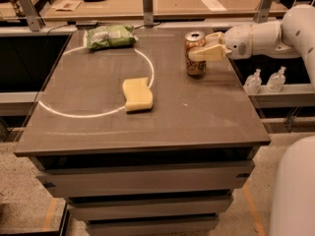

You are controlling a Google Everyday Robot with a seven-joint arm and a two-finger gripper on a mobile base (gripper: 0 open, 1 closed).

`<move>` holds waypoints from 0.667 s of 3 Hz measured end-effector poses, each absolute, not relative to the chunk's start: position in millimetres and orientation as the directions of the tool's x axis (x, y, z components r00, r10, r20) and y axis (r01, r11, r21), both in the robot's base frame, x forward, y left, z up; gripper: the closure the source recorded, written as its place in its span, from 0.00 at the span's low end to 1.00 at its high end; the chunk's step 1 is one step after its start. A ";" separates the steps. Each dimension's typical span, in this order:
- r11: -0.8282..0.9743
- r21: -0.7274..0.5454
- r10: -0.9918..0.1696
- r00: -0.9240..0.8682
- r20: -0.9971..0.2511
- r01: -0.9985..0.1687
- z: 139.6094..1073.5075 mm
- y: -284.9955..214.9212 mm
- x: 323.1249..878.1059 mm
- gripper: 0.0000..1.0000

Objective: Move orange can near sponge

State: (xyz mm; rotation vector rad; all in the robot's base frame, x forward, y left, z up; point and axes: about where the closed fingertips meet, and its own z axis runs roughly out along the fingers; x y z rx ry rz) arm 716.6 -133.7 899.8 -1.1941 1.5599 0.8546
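The table carries everything at one working height, so the can only needs to slide or be carried across a flat top marked with a white ring. The white arm reaches in from the right, held low and level, which brings its grip onto the side of the can rather than its top. A green snack bag lies at the far left edge, outside the path and not part of the job. The sponge lies flat near the middle of the table, on the right-hand arc of the ring; it is the mark to aim for. The can stands upright at the far right, well apart from the sponge. The hand is clamped around its middle, one finger in front and the other hidden behind. Whether the base rests on the table or is just clear of it I cannot tell. The carry toward the near left is not yet done.
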 end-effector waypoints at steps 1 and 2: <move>0.159 0.016 -0.323 -0.068 -0.944 -0.987 883.7 -124.7 679.3 1.00; 0.128 0.025 -0.326 -0.066 -0.943 -0.991 882.0 -120.1 672.1 1.00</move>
